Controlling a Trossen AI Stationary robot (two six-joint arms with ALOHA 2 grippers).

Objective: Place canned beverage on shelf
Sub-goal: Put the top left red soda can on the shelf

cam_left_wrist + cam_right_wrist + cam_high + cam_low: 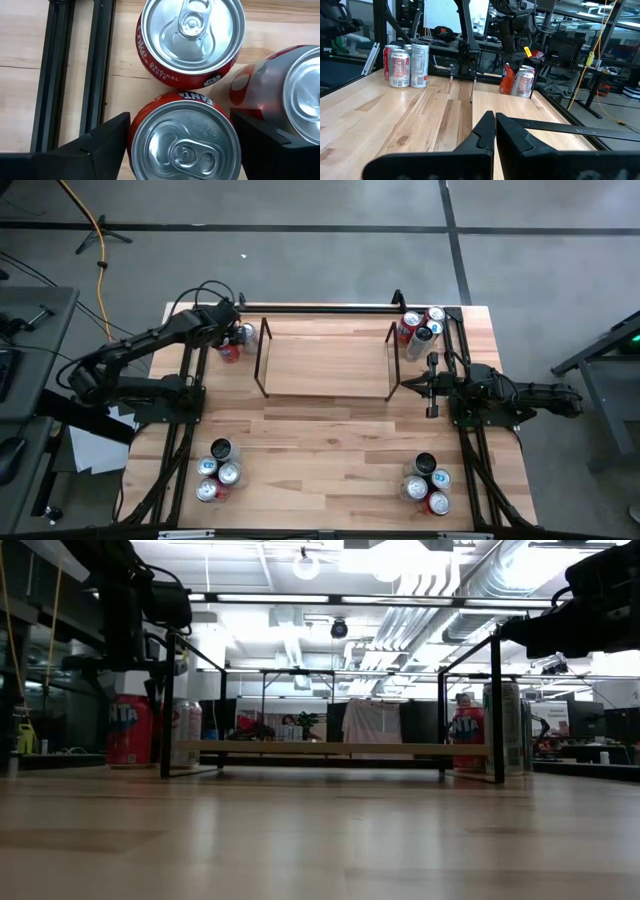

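The left gripper (182, 142) hangs directly above a cluster of cans at the far left corner of the wooden table (330, 450), its fingers (95, 147) spread apart on either side of a red Fanta can (182, 137) without gripping it. Seen from the wrist camera, a red Coca-Cola can (190, 37) stands upright just beyond the Fanta can, touching or nearly touching it, and a silver can with red markings (280, 95) sits close beside both. The shelf (327, 358), a low rack of thin black rods with a light wooden top, stands at the far middle of the table, just beside this cluster, with nothing on it. The right gripper (432, 385) rests near the shelf's right end, fingers (492, 132) clenched together and holding nothing. More cans (420, 328) stand at the far right corner, and two further groups sit at the near left (217, 471) and near right (427, 484) corners.
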